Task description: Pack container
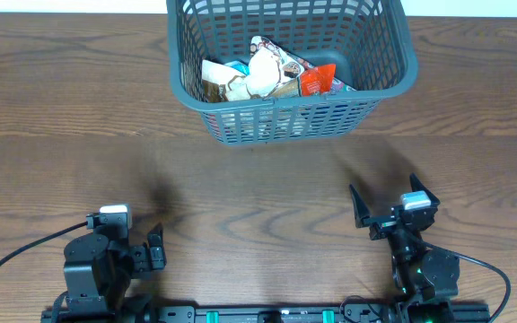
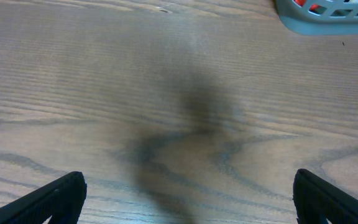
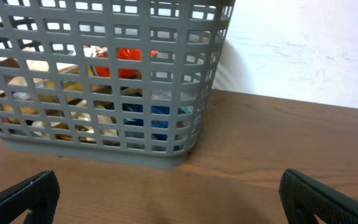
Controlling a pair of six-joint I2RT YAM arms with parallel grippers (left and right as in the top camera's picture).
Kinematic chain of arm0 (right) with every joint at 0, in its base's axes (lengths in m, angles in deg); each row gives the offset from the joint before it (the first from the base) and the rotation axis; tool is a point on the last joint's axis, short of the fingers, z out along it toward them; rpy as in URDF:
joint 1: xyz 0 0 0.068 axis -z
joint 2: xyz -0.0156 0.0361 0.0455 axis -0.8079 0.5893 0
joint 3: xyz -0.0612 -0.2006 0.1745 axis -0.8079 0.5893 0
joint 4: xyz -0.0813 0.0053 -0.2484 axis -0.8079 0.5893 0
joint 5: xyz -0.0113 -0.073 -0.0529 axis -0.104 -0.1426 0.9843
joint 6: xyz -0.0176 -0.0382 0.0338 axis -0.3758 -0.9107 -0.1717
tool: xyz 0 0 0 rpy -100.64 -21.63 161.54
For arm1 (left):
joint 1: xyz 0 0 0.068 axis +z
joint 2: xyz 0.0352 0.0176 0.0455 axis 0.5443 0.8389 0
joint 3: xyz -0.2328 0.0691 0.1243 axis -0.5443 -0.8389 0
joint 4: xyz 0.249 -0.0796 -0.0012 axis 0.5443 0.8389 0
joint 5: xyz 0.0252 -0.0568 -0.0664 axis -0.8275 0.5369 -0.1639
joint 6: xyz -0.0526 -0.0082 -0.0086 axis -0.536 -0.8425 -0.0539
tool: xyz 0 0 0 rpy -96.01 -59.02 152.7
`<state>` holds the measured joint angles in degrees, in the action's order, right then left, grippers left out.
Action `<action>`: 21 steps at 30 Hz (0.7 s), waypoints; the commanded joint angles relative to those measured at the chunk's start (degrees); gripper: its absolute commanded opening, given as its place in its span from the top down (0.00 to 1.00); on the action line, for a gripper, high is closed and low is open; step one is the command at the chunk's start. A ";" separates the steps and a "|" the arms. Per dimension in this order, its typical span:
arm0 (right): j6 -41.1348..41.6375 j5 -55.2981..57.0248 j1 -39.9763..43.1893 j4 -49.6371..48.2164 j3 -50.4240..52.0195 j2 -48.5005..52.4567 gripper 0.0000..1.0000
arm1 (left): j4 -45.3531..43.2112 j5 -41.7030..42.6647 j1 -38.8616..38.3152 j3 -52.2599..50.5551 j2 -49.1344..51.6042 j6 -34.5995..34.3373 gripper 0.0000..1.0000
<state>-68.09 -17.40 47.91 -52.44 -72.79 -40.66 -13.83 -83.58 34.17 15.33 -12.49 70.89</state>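
At the near left edge of the brown wood-grain table (image 1: 258, 179), the left gripper (image 1: 156, 248) is raised with its black fingers spread wide and nothing between them. Its wrist view shows bare wood ahead and only a corner of the basket at the upper right, so the basket is well apart from this hand, far off and to its right.

At the far middle of the table stands the large grey-teal rectangular plastic basket with lattice sides (image 1: 285, 121), upright, with a heap of crinkled foil snack packs (image 1: 267, 76) lying on its base. It looks stiff and light, and it would likely slide on the smooth wood if pushed. The slotted walls may flex a little. The thick rim is probably the firmest place to grip, and a jaw could also hook through a slot.

At the near right, the right gripper (image 1: 381, 187) points at the basket, its fingers parted and empty. The basket's near wall and right corner fill its wrist view, near but not touching.
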 commanded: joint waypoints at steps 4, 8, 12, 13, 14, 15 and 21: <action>-1.07 3.91 -0.66 0.59 0.13 -0.44 0.01 | 0.22 0.59 0.09 -0.07 -0.37 -0.68 0.01; -3.10 3.85 -0.66 0.57 0.13 -0.44 0.01 | 0.22 0.59 0.09 -0.07 -0.37 -0.68 0.01; -3.54 4.22 -0.44 0.63 0.13 -0.44 0.01 | 0.22 0.59 0.09 -0.07 -0.37 -0.68 0.01; -2.43 4.98 -0.35 0.63 0.13 -0.44 0.01 | 0.22 0.59 0.09 -0.07 -0.37 -0.68 0.01; -0.83 6.12 -0.31 0.59 0.13 -0.44 0.01 | 0.22 0.59 0.09 -0.07 -0.37 -0.68 0.01; 0.74 7.43 -0.26 0.39 0.13 -0.44 0.01 | 0.22 0.59 0.09 -0.07 -0.37 -0.68 0.01; 7.82 14.93 -0.09 -0.44 0.13 -0.44 0.01 | 0.22 0.59 0.09 -0.07 -0.37 -0.68 0.02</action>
<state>-64.66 -7.63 47.91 -52.77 -72.79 -40.66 -13.83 -83.58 34.17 15.33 -12.49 70.89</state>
